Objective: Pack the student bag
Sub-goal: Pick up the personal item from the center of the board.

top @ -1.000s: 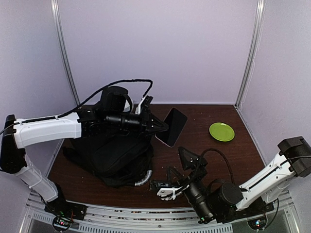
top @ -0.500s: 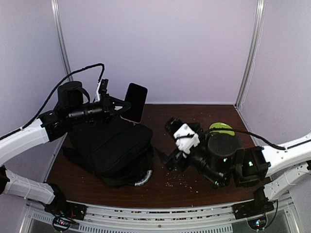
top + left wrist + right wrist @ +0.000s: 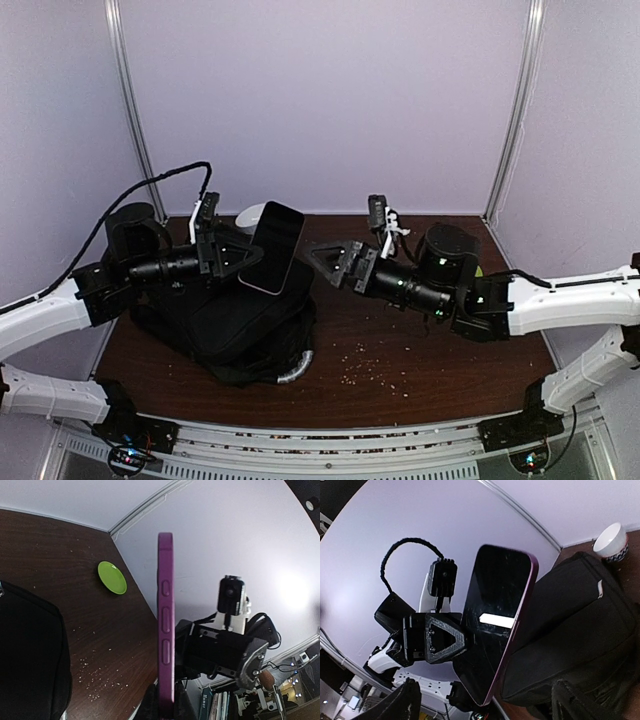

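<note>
Student bag [image 3: 225, 320]: lies slumped on the left half of the table [image 3: 460, 375], under the left arm. Soft black fabric, no stiff frame showing. Judged floppy, likely to sag and fold if lifted by a side panel. Best hold is probably the grey-white top handle [image 3: 293, 370] at its near edge, or a strap. Opening not visible in any view, so contents cannot be told

Phone [image 3: 275, 248]: purple case, dark screen. Left gripper [image 3: 243, 262] is clamped on its lower end and holds it tilted in the air over the bag's right side. Rigid, smooth, glass-faced; judged a slip risk

Right gripper [image 3: 328, 264]: jaws wide apart, nothing between them, pointed at the phone and just short of it

White cup [image 3: 250, 213]: behind the bag, inside partly visible

Green plate [image 3: 112, 577]: far right, nothing seen on it

Crumbs [image 3: 372, 366]: scattered on the table
</note>
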`<state>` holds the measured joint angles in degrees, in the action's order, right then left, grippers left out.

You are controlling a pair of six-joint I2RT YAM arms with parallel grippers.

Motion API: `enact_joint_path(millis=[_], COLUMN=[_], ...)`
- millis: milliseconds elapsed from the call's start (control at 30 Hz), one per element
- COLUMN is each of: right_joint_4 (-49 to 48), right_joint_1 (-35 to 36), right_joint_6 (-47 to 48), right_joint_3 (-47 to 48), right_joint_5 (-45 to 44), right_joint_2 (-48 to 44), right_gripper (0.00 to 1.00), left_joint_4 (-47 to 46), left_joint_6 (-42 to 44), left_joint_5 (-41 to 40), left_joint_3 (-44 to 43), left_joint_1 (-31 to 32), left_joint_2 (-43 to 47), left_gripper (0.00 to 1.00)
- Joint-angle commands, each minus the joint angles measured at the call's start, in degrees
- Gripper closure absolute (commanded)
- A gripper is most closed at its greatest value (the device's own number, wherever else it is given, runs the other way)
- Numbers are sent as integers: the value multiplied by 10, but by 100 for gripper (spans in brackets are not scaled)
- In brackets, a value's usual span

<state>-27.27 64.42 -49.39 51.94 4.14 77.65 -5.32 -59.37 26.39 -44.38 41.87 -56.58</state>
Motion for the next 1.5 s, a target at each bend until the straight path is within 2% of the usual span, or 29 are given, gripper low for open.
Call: enact_joint_path(millis=[0,267,633,733,800,933,1000,1100,1233,1333,1467], right_joint_4=[-112,-214,-318,-334,-334,-301,-280,-203,-16,77,173], right_joint_1=[-9,-17,-18,-18,-18,-18,-19,-22,-25,-33,-52], right_joint_6=[-130,-201,-253,-254,-249,-218,-202,-161,-68,-37,-25], right_joint_3=[15,31,53,47,41,23,10,-15,-50,-96,-158], right_joint_5=[79,123,166,170,169,164,158,132,46,-10,-63], right_joint_2=[43,112,160,156,149,117,96,52,-33,-93,-182], right_gripper=[12,31,82,93,98,100,100,100,100,100,100], left_joint_4=[-93,-110,-118,-109,-94,-31,60,200,345,421,536], left_joint_6=[19,18,19,27,39,78,117,192,276,312,311], left_joint_5=[29,49,55,53,52,33,-4,-86,-205,-353,-522], left_joint_3=[-13,-6,5,4,-1,-16,-37,-72,-101,-129,-204], left_joint_1=[9,17,20,20,20,19,19,19,42,141,255], left_joint_2=[18,21,23,26,27,44,56,77,88,63,-62], left_gripper=[100,100,100,100,83,18,3,2,2,2,2])
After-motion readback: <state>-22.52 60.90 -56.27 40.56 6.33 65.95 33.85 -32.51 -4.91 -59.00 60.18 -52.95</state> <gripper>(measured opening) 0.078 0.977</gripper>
